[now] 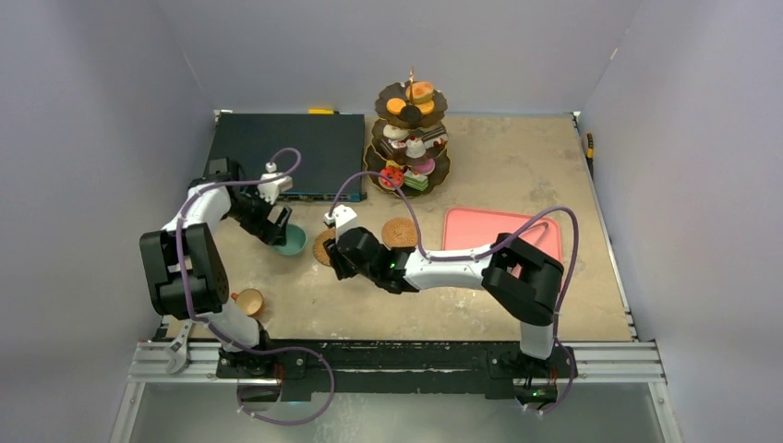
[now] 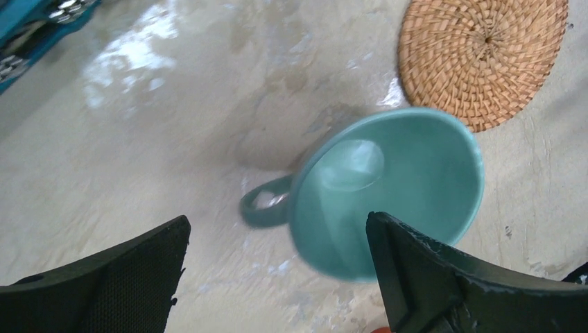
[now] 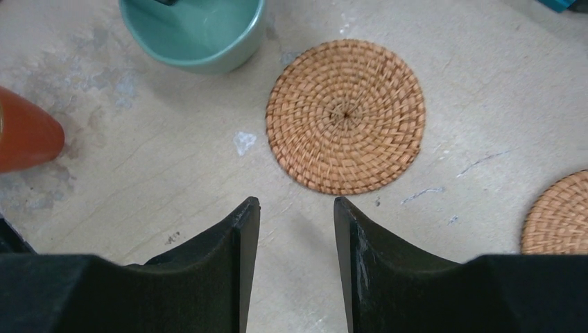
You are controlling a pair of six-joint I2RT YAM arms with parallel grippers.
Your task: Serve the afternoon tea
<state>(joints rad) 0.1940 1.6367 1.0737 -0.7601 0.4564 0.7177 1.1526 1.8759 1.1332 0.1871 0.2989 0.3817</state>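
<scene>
Your left gripper (image 2: 277,220) has its jaws wide apart at the teal cup (image 2: 388,194), gripping nothing. The cup sits on the table (image 2: 139,139) with only its handle side between the fingers (image 2: 104,284). In the wrist view one finger overlaps the cup's rim, and you cannot tell whether it touches. The cup looks blurred there, with its handle towards the other finger. It is just beside a coaster (image 2: 485,59), not on it.

Your right gripper (image 3: 295,205) hovers low over the table with its jaws partly apart and nothing between them. It points at that same coaster, which lies bare just beyond the fingertips. The second coaster (image 3: 561,215) lies near the first and is also bare.

The tan cup (image 1: 249,301) stands at the near left by the left arm, apart from both coasters. The stand (image 1: 409,138) is at the far edge, with cakes (image 1: 415,92) on all three tiers. The tray (image 1: 503,235) lies to the right, partly behind the right arm.
</scene>
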